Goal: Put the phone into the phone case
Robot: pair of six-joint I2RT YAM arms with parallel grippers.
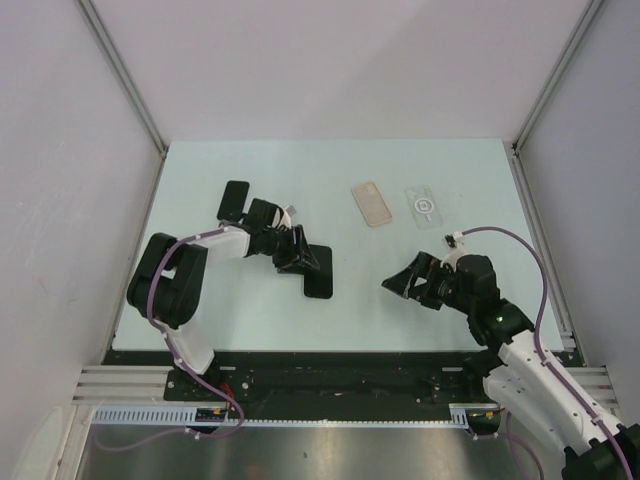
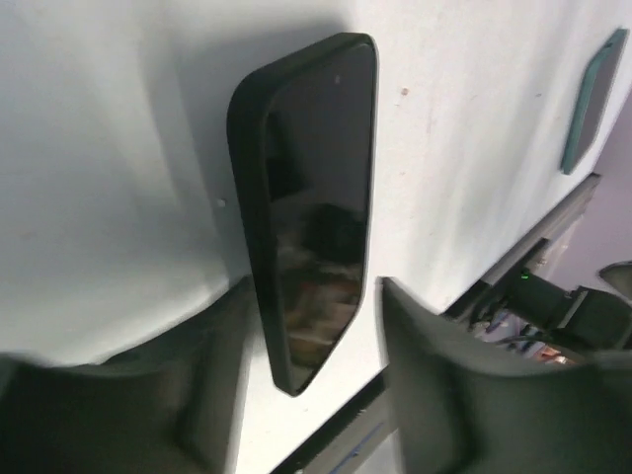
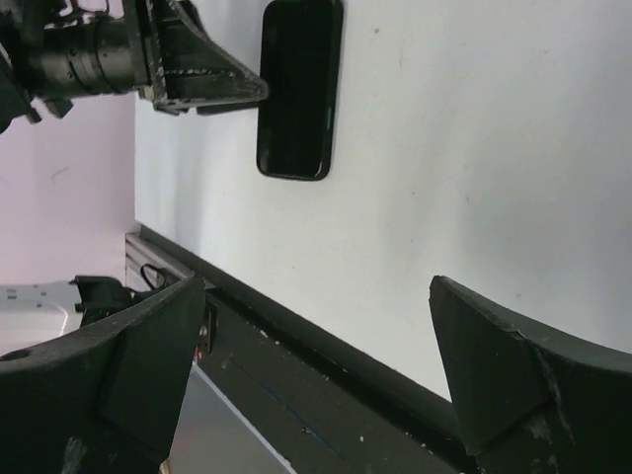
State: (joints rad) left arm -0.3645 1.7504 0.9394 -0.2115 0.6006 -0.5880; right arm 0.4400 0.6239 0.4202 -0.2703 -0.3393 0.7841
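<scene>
The left hand (image 1: 305,256) is lowered over the table (image 1: 250,310) with its fingers (image 2: 425,375) parted. They straddle the near end of the black phone (image 1: 319,272), which lies flat with its dark screen up and runs away from the hand past the fingertips. In the left wrist view a strip of table shows between the phone and one finger. The other finger sits just beside the phone's edge, and the blur hides whether it touches. The hand has no grip on the phone. The right hand (image 1: 398,275) hovers well to the side of the phone, its fingers (image 3: 128,365) spread wide with only bare table between them, pointing toward the left hand. A tan phone case (image 1: 372,204) lies flat on the table beyond both hands, roughly between them and well apart from the phone. Just beside it, on the right hand's side, lies a clear case (image 1: 424,205) with a ring mark. Neither case holds the phone. Behind the left hand, near its arm, lies a black flat slab (image 1: 235,200); whether it is a phone or a case cannot be told.
</scene>
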